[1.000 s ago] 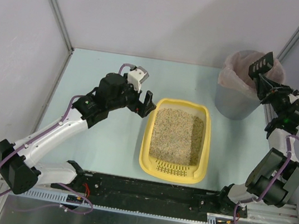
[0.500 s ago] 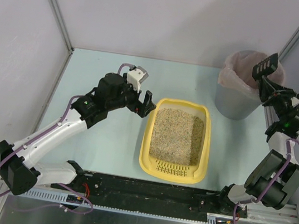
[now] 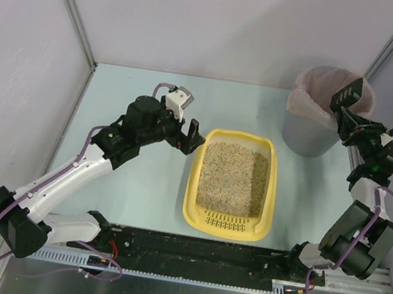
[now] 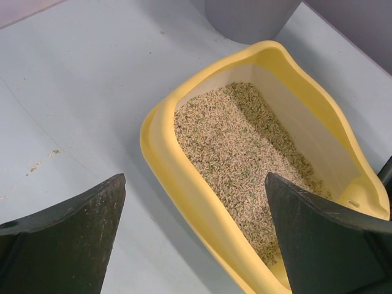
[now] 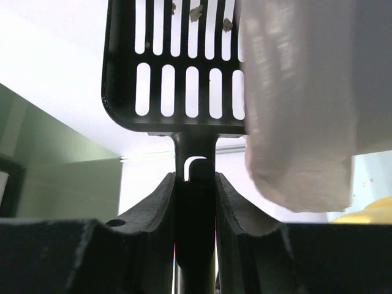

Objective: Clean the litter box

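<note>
One pincer grips: right pincer [image 5: 195, 179] clamps the scoop [image 5: 177, 127]; left pincer [image 3: 192, 137] gapes above the litter box [image 4: 162, 153].

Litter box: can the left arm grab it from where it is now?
Probably yes. The left gripper is open well above the far left corner of the litter box, with nothing between them.
</note>
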Controlling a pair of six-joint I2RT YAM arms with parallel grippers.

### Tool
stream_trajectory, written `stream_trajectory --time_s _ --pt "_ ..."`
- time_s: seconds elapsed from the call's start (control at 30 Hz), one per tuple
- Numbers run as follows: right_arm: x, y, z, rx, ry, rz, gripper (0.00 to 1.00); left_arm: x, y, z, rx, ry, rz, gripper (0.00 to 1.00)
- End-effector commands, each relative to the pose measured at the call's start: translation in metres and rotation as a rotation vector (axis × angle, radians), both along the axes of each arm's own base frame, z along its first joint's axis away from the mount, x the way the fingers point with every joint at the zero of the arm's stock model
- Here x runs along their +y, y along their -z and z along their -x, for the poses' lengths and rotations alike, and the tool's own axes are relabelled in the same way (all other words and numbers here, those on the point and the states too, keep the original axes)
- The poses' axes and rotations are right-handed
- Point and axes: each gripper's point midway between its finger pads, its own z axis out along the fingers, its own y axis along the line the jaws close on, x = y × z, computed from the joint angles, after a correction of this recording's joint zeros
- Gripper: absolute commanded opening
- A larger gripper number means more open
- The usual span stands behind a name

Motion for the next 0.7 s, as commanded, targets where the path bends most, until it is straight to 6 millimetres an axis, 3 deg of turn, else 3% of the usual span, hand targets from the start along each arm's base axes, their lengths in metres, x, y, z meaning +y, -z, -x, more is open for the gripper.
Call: stream_trajectory --time_s 0.0,0.07,0.1,0.13,0.2,0.27,0.4,0.43,0.5,0.53,0.6,0.63,0.67 --pt "0.009 -0.063 0.017 -0.193 0.071 0.233 0.0 -0.003 -0.031 0.009 -0.037 0.016 0.085 1.0" --pt "0.017 -0.067 0.016 -0.211 0.089 0.37 0.0 -0.001 -0.031 0.007 -0.03 -0.005 0.093 1.0" --pt "0.022 -0.092 0.021 -0.265 0.124 0.46 0.0 0.0 -0.03 0.005 -0.018 -0.028 0.101 1.0" --pt "0.024 -0.085 0.019 -0.195 0.125 0.492 0.0 0.003 -0.028 0.001 -0.017 -0.055 0.096 1.0" --pt "0.038 -0.092 0.019 -0.216 0.152 0.679 0.0 0.005 -0.029 0.001 -0.033 -0.054 0.082 1.0" --pt "0.052 -0.112 0.029 -0.224 0.155 0.768 0.0 0.014 -0.032 -0.002 -0.065 -0.092 0.061 1.0" --pt "0.079 -0.112 0.046 -0.176 0.137 0.908 0.0 0.032 -0.038 0.0 -0.132 -0.134 0.03 1.0" --pt "0.098 -0.096 0.053 -0.15 0.069 0.971 0.0 0.032 -0.037 0.003 -0.136 -0.122 0.028 1.0" --pt "0.111 -0.094 0.063 -0.13 0.053 1.052 0.0 0.026 -0.027 0.008 -0.118 -0.072 0.02 1.0" --pt "0.135 -0.076 0.075 -0.1 -0.049 1.101 0.0 0.024 -0.017 0.01 -0.094 -0.062 0.011 1.0" --pt "0.145 -0.062 0.082 -0.041 -0.102 1.161 0.0 0.016 -0.004 0.014 -0.046 -0.022 0.015 1.0" --pt "0.165 -0.039 0.097 0.006 -0.222 1.198 0.0 0.014 0.003 0.015 -0.028 -0.01 0.01 1.0" --pt "0.174 -0.029 0.101 0.039 -0.276 1.223 0.0 0.011 0.004 0.017 -0.02 0.001 0.011 1.0"
